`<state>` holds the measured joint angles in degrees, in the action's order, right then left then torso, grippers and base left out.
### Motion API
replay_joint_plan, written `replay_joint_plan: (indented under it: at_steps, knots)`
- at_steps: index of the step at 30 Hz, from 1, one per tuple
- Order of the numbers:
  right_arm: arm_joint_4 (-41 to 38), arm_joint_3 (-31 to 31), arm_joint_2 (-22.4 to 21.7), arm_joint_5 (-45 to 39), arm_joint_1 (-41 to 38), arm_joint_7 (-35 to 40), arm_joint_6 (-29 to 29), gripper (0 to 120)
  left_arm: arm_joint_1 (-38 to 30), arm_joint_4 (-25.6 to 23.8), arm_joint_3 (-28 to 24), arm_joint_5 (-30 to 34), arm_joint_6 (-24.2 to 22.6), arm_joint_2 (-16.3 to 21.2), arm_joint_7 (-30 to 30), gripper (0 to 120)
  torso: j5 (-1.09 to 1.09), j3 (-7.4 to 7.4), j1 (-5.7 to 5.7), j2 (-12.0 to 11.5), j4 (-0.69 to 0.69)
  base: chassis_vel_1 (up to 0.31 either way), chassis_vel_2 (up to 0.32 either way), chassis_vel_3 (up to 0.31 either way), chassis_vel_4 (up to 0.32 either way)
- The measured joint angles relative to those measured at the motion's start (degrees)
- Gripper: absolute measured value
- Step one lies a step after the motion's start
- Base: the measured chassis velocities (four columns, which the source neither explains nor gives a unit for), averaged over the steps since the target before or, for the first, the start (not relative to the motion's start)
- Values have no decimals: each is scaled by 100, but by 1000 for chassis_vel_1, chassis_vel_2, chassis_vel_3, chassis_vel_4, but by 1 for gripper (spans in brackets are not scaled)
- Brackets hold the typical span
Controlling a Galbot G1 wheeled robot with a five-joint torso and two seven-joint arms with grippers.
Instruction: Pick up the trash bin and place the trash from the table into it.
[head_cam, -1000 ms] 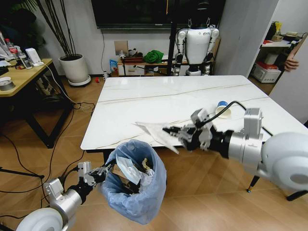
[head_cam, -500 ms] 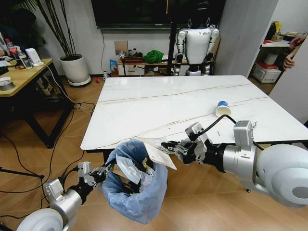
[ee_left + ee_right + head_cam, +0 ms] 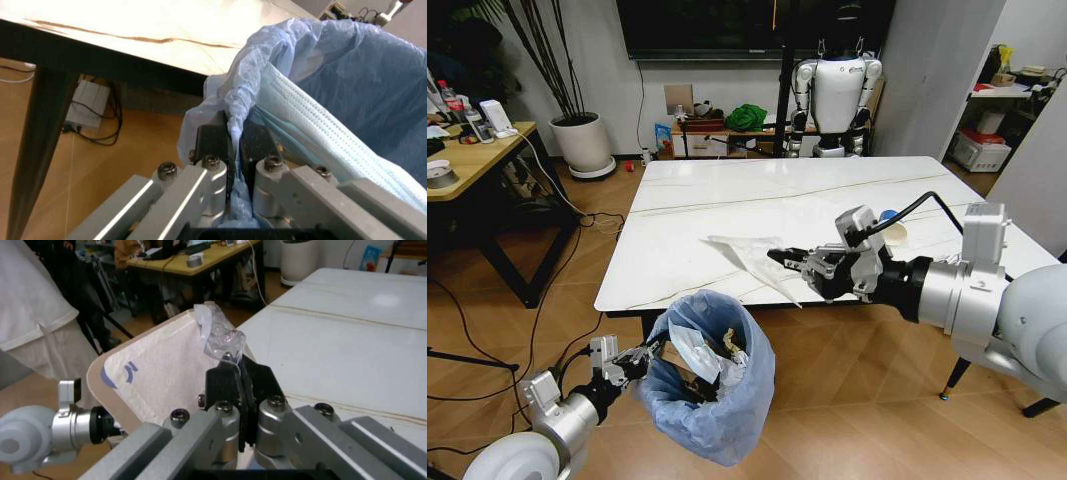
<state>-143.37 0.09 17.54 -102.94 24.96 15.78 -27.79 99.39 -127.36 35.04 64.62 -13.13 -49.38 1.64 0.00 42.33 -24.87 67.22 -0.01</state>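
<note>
right hand (image 3: 777, 256), frame centre, clamps a white wrapper (image 3: 745, 259) above the counter (image 3: 727, 200); left hand (image 3: 649, 352), lower left, pinches the trash bin (image 3: 717, 400) liner.

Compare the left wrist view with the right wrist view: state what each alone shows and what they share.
Left wrist view alone: the left claw shut on the light-blue liner at the trash bin rim, with a pleated face mask lying inside the bin.

Right wrist view alone: the right claw shut on a white wrapper with clear plastic at the pinch, and a wooden desk behind.

Both: the white marble table, seen from beyond its edge in the left and from above in the right.
</note>
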Motion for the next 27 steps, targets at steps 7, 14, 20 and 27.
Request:
replay_joint_plan:
  at_steps: [7,14,20,27]
  knots:
    - [10,-538,181,209,41,-18,121,0,-14,0,-2,1,-2,-3,0,0,1,0,0,0,0,0,0,0,0]
    - [17,-1192,365,563,34,-22,195,0,-30,16,-4,6,-4,-22,5,0,0,0,0,0,1,0,0,0,0]
    - [18,-1621,543,840,24,-25,236,0,-73,36,-10,28,-6,-31,21,0,0,0,0,0,0,0,0,0,0]
    - [17,-1951,707,1080,-15,-32,251,0,-56,34,-6,42,-8,-43,25,0,0,0,0,0,0,0,0,0,0]
